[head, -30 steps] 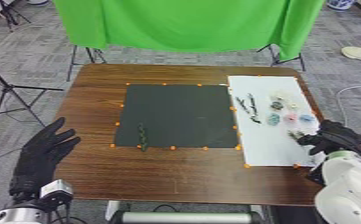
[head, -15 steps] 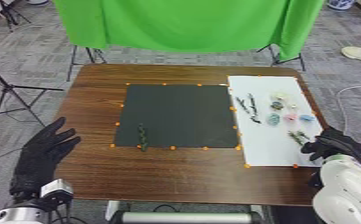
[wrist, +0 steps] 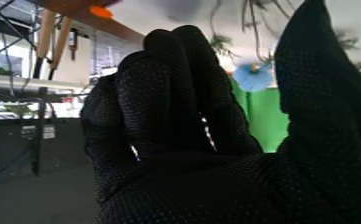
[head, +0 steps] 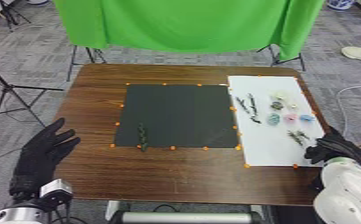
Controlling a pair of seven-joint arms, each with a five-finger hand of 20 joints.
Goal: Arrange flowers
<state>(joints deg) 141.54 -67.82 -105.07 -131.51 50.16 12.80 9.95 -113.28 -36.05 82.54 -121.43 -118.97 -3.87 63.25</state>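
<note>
head view: a green stem (head: 143,136) lies at the near-left edge of the black mat (head: 178,112), flowers (head: 290,118) to the mat's right, the open, empty left hand (head: 45,156) to its left, the right hand (head: 336,149) to its right. right wrist view: the right hand is empty, fingers (wrist: 144,100) curled, thumb apart; a blue flower (wrist: 253,78) is in sight.
</note>
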